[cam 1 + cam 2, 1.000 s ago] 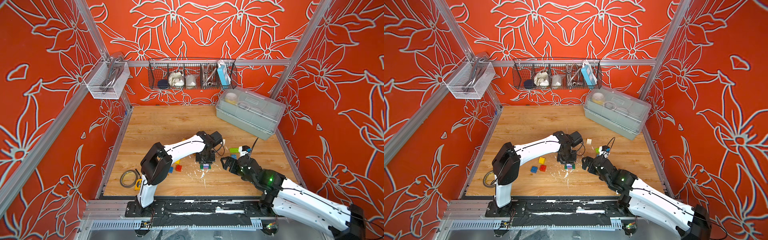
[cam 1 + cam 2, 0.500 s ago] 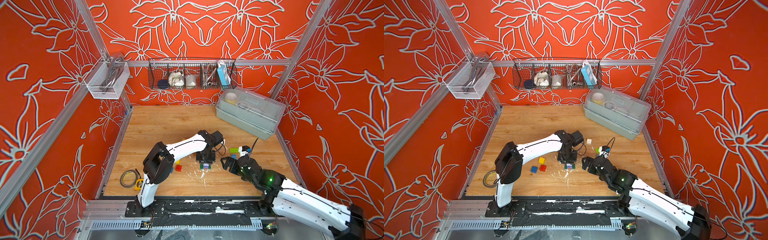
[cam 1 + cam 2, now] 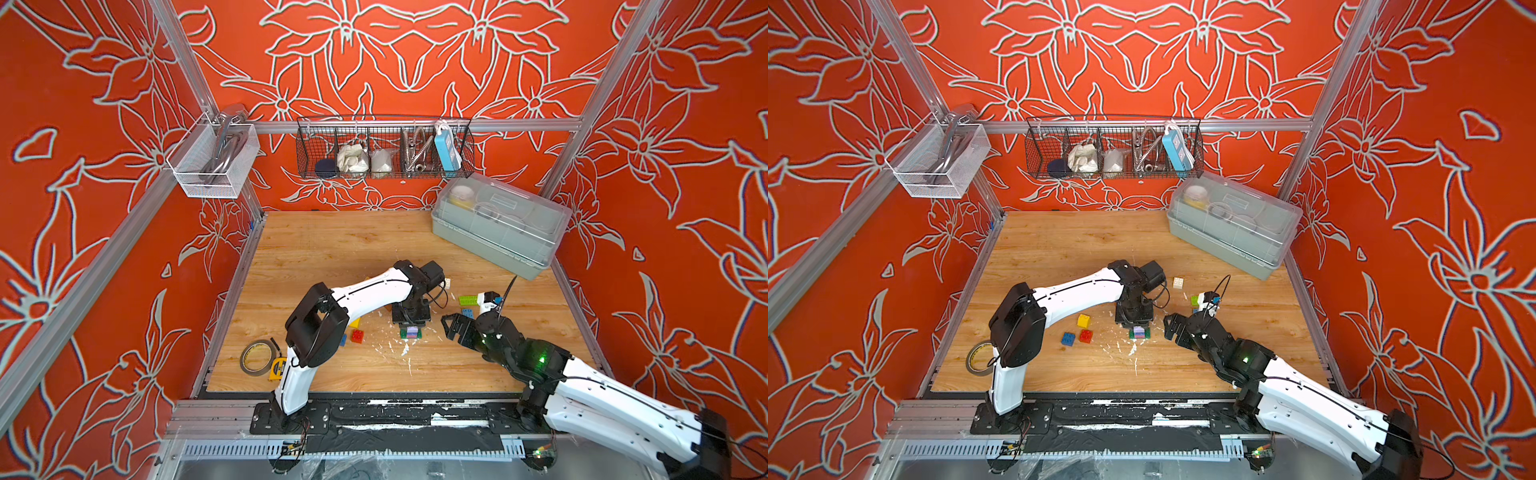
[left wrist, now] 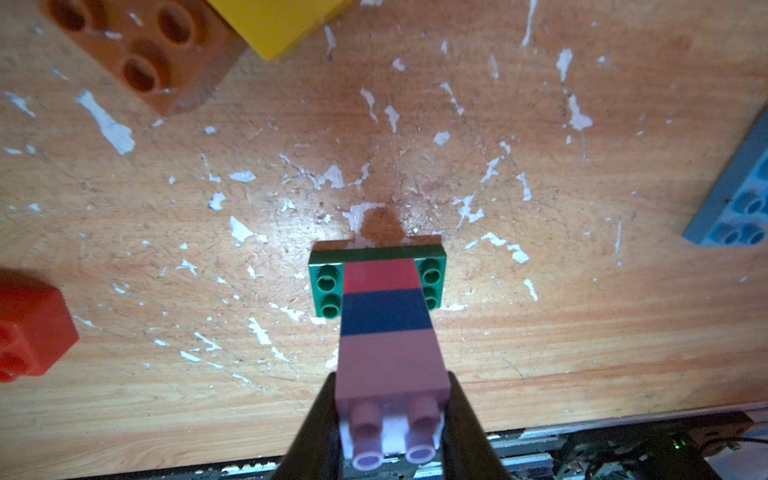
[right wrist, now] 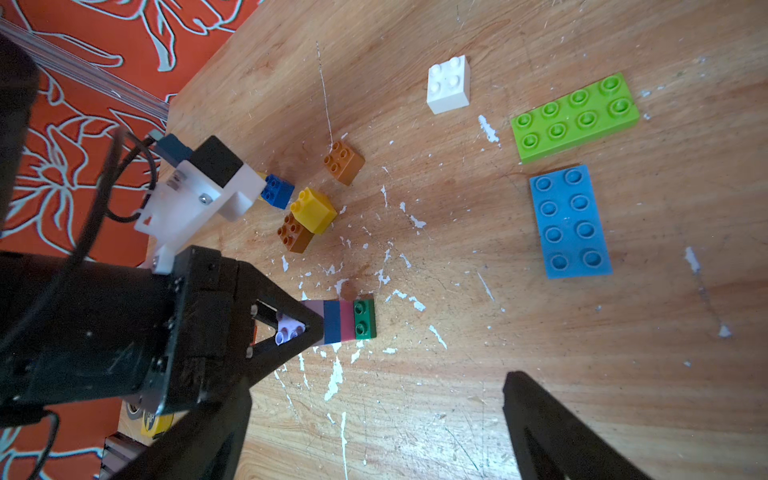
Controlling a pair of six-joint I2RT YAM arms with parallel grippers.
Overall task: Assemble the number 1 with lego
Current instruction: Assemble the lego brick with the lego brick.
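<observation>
Seemingly seating the column (image 4: 384, 309) — left gripper (image 4: 390, 388) clamped on its lilac top brick (image 4: 390, 363), right gripper (image 3: 454, 328) agape; next, release without toppling it.

Left arm (image 3: 365, 293) and right arm (image 3: 602, 399): white shells, black joints, black wrist cables; right gripper (image 3: 451, 328) black; green light (image 3: 540, 358) on right arm
</observation>
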